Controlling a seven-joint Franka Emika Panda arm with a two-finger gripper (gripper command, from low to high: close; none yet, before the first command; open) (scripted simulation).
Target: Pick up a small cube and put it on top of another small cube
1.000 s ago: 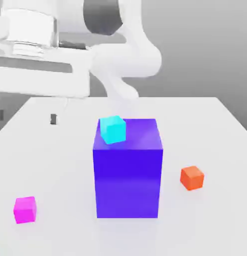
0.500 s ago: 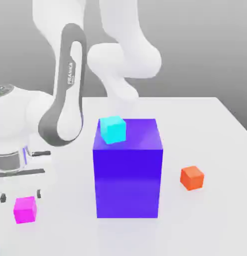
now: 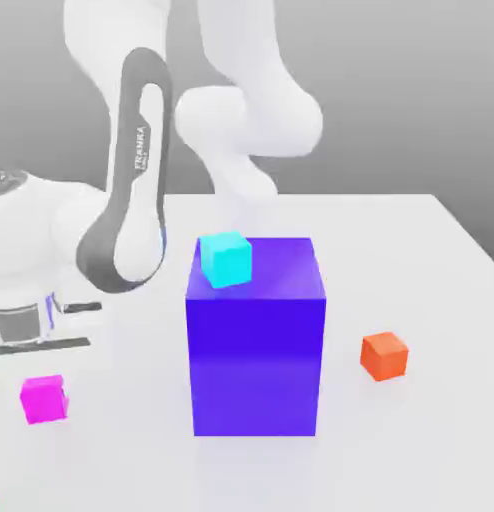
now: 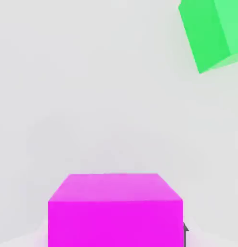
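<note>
One smooth, magenta-pink cube (image 3: 44,399).

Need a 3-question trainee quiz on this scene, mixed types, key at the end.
1. True or false: the cyan cube rests on top of the big blue-violet cube.
2. Multiple choice: in the exterior view, which cube lies to the right of the blue-violet one? a) magenta b) orange c) green
3. Fill in: in the hand view, the cube seen besides the magenta cube is ____.

Key: 1 true; 2 b, the orange cube; 3 green.
</note>
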